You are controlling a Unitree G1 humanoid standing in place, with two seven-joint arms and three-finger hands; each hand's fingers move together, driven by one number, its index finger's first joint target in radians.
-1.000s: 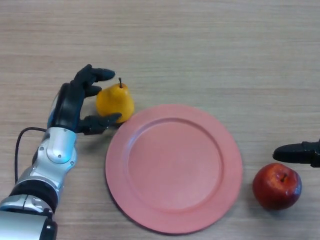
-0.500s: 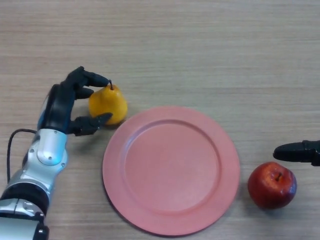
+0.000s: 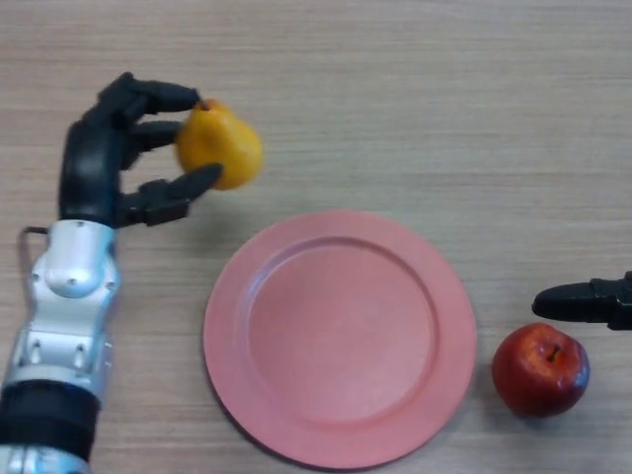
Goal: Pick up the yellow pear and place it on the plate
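Observation:
The yellow pear (image 3: 221, 147) is held off the table at the upper left, tilted, with its stem end toward the fingers. My left hand (image 3: 104, 163) is shut on it, fingers over its top and thumb under its lower side. The pink plate (image 3: 341, 336) lies flat on the wooden table, below and to the right of the pear, with nothing on it. My right hand (image 3: 591, 301) shows only at the right edge as dark fingers lying just above the red apple.
A red apple (image 3: 541, 370) sits on the table just right of the plate's rim. The wooden table (image 3: 425, 109) stretches across the far side.
My left hand has closed on the pear and lifted it up and away from the plate's edge. The right hand has barely moved.

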